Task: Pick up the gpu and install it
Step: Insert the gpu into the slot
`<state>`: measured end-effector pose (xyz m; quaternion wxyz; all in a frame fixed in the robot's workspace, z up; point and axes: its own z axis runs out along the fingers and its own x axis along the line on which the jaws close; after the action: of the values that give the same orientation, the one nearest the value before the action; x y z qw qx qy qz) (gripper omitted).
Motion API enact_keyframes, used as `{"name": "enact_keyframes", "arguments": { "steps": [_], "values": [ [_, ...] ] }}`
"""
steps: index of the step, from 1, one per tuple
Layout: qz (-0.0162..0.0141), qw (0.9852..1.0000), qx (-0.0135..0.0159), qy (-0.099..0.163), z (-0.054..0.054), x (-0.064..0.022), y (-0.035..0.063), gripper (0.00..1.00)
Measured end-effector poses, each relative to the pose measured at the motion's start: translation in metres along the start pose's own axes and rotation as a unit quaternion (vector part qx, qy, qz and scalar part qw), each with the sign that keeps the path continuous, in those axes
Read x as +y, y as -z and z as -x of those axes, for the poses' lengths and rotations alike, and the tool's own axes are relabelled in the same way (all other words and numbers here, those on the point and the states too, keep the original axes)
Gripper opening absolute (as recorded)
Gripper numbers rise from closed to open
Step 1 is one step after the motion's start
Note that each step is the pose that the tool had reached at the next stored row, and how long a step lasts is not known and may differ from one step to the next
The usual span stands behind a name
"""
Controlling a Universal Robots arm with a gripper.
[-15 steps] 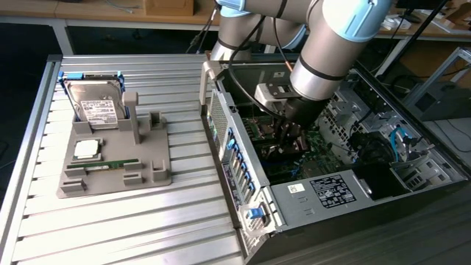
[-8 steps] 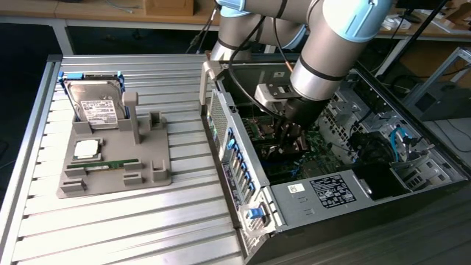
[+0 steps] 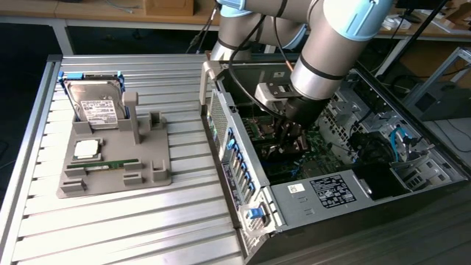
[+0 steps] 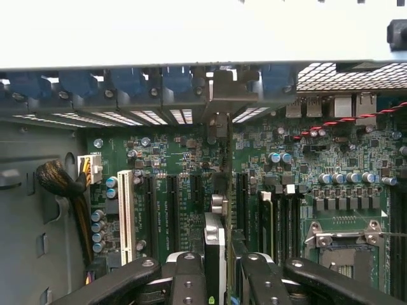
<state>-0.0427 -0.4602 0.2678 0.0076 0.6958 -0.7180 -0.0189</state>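
Green circuit board fills the floor of the open computer case [image 3: 243, 165], and the arm reaches down into it in the exterior view, its gripper [image 3: 292, 144] low over the motherboard [image 3: 324, 160]. From this angle the gpu [image 3: 293, 139] shows as a small brownish slab between the dark fingers, upright, deep among the case walls.

The wrist view gives what the exterior one cannot: the gripper [image 4: 219, 276] with its black fingers [image 4: 189, 279] clenched on either side of the gpu [image 4: 218, 210], which is seen edge-on as a thin dark strip running away toward the rear wall of the case. Its silver metal bracket [image 4: 219, 95] stands at the far end, against the row of vented slot covers [image 4: 140, 117] and blue clips [image 4: 82, 82]. The card's lower edge lies in line with the black expansion slots [image 4: 172, 210] on the motherboard [image 4: 159, 165]; whether it is seated in one cannot be told. A white slot [image 4: 125, 216] and a bundle of cables [image 4: 63, 190] lie off to one side, the processor socket [image 4: 346, 244] to the other.

Only the exterior view takes in the slatted metal table [image 3: 110, 221], where, at that view's left, a grey holder tray [image 3: 110, 165] carries the hard drive [image 3: 99, 105], a processor [image 3: 86, 148] and a green memory stick [image 3: 103, 164].
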Motion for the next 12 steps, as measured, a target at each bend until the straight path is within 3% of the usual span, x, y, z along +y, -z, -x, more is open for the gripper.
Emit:
{"name": "enact_keyframes", "arguments": {
  "steps": [12],
  "values": [
    [0.0001,1.0000,0.0003,0.009,0.0002,-0.0001,0.0000,0.27]
  ]
}}
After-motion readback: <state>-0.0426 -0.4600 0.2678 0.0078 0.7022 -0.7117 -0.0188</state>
